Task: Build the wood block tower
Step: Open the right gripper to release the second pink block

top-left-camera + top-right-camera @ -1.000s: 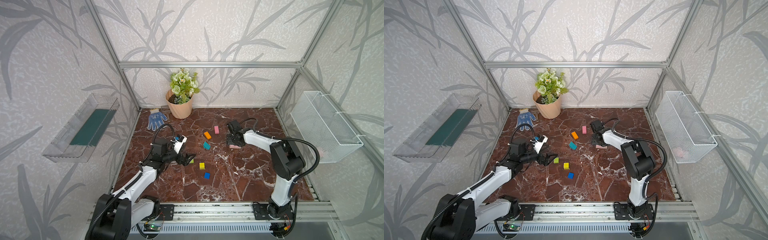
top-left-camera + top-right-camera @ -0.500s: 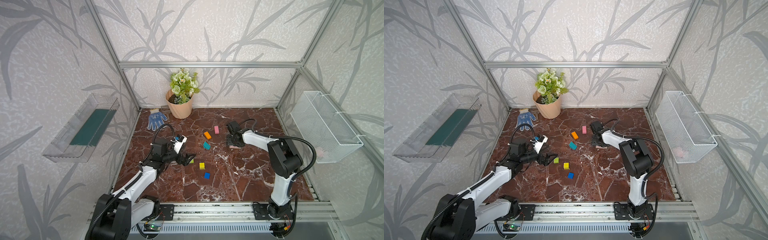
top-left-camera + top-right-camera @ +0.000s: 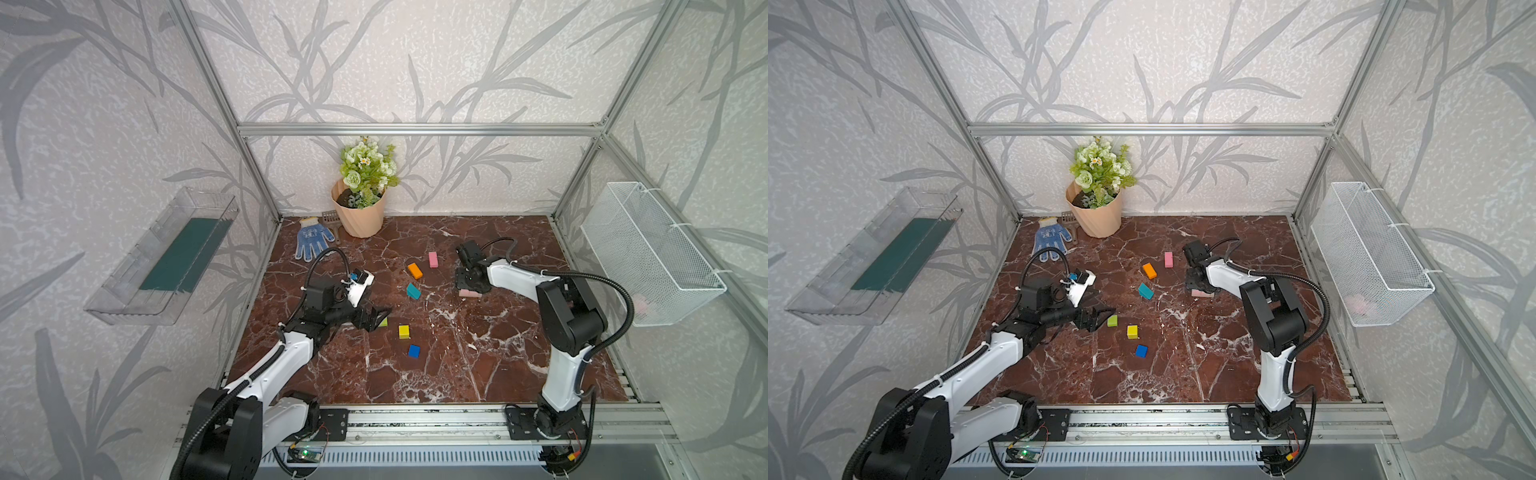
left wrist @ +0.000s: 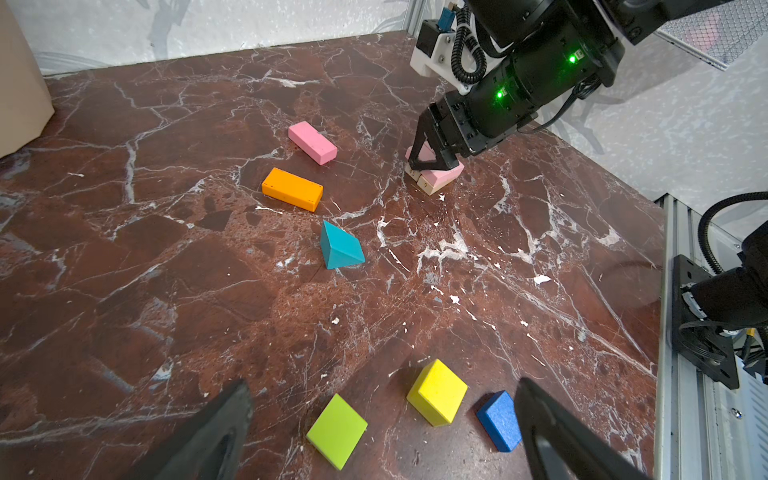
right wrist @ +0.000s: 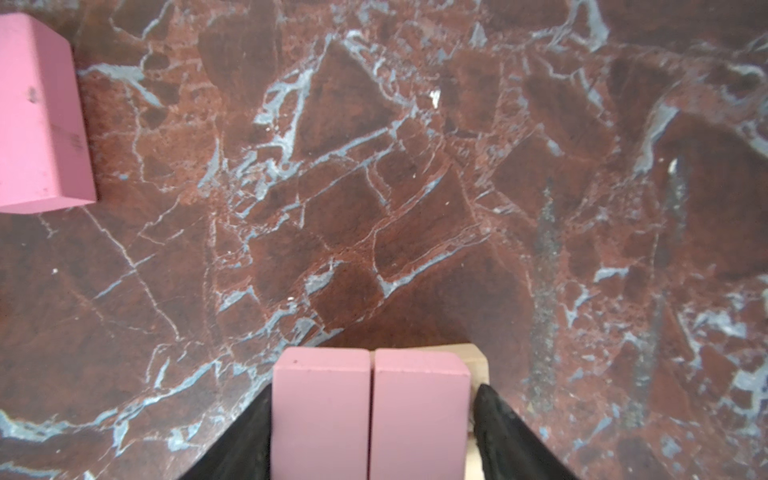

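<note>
The tower base (image 4: 436, 176) is two pink bars (image 5: 320, 415) (image 5: 419, 415) lying side by side on plain wood blocks (image 5: 476, 357). My right gripper (image 5: 374, 390) (image 3: 467, 284) reaches down over it, one finger on each outer side of the pink pair, shut on them. On the floor lie a loose pink bar (image 3: 433, 259), an orange bar (image 3: 414, 270), a teal wedge (image 3: 413, 291), a lime cube (image 3: 383, 322), a yellow cube (image 3: 403, 331) and a blue cube (image 3: 414, 351). My left gripper (image 4: 382, 392) (image 3: 380, 316) hovers wide open and empty, well above and beside the lime cube (image 4: 337, 430).
A peach flower pot (image 3: 359, 216) and a blue glove (image 3: 311, 239) sit at the back left of the marble floor. A white wire basket (image 3: 648, 253) hangs on the right wall and a clear tray (image 3: 166, 257) on the left wall. A metal rail runs along the front.
The right gripper's jaws have drawn in slightly against the pink pair and its arm has shifted a little. The left arm and the loose blocks have not moved.
</note>
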